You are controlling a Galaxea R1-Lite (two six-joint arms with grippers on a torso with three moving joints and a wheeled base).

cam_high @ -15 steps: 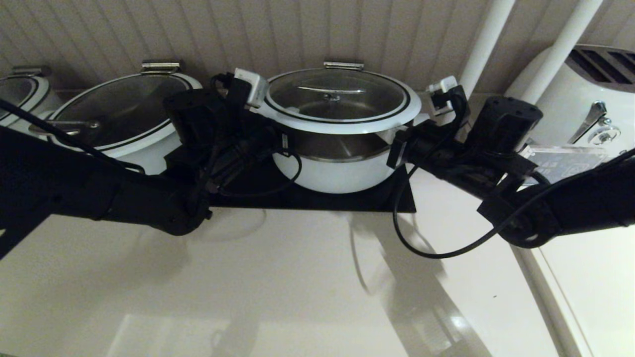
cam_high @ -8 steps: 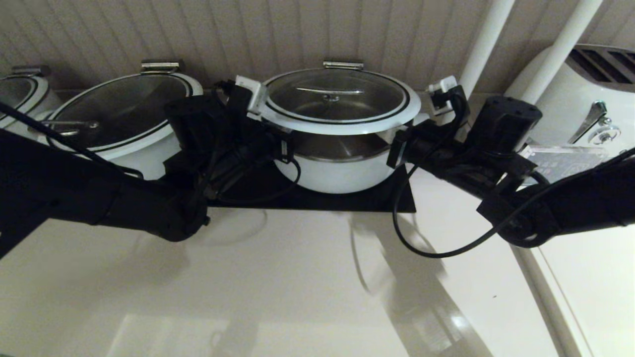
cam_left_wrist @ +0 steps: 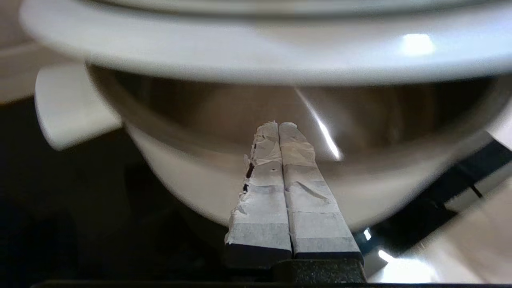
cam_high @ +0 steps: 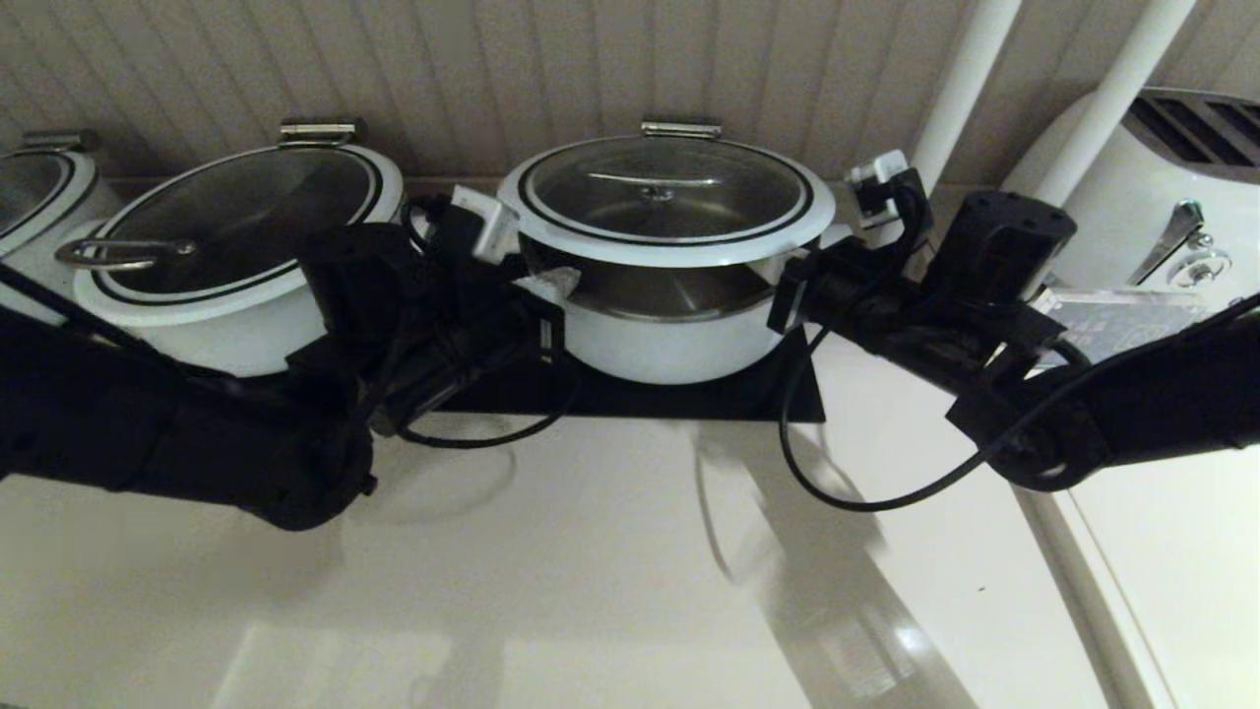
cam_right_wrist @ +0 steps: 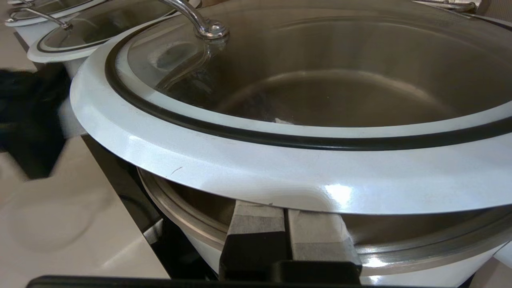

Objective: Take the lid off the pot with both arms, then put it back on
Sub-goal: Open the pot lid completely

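Observation:
The lid (cam_high: pixel 669 197) is tilted up at its front over the white pot (cam_high: pixel 679 345), and its steel hinge at the back stays low. My right gripper (cam_right_wrist: pixel 286 206) is shut, with its fingers under the lid's white rim (cam_right_wrist: pixel 240 160) on the right side, holding it above the pot's steel rim (cam_right_wrist: pixel 420 248). My left gripper (cam_left_wrist: pixel 278 126) is shut and empty. It sits a little below the lid rim (cam_left_wrist: pixel 256 60) on the left side, apart from it and pointing over the pot's edge (cam_left_wrist: pixel 192 188). Its pale tip shows in the head view (cam_high: pixel 551 281).
A wider white pot with a loop-handled lid (cam_high: pixel 236 226) stands close behind the left arm, and another (cam_high: pixel 39 187) is at the far left. The pot rests on a black mat (cam_high: pixel 689 399). A white appliance (cam_high: pixel 1162 226) and two white poles (cam_high: pixel 960 89) stand on the right.
My left arm has dropped and pulled back to the left, so its gripper has come away from the lid rim. The lid stays raised on the right gripper, which has not moved.

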